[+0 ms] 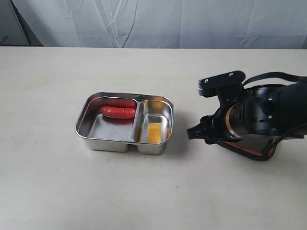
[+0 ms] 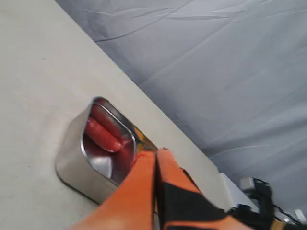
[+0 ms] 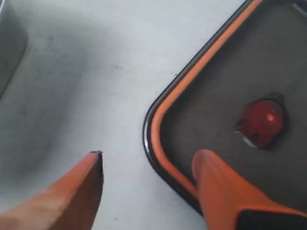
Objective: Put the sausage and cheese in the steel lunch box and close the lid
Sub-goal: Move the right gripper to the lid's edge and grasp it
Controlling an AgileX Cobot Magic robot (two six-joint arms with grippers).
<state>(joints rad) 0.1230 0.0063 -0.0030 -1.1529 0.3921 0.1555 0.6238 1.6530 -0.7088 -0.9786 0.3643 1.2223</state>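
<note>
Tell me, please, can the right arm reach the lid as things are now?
Probably yes. The right tool is open and straddles the rim of the lid, which lies on the table. Nothing else lies in the gap.

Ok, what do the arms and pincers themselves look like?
Left pincer and right pincer: smooth orange tapered fingers on black bases. The right arm is black, with a brass-coloured wrist ring, a flat black bracket on top and black cables.

We see a pale beige counter [image 1: 53, 191] filling most of the view. At twelve o'clock, a wrinkled grey-white cloth backdrop [image 1: 158, 21] hangs behind it under soft, even light.
</note>
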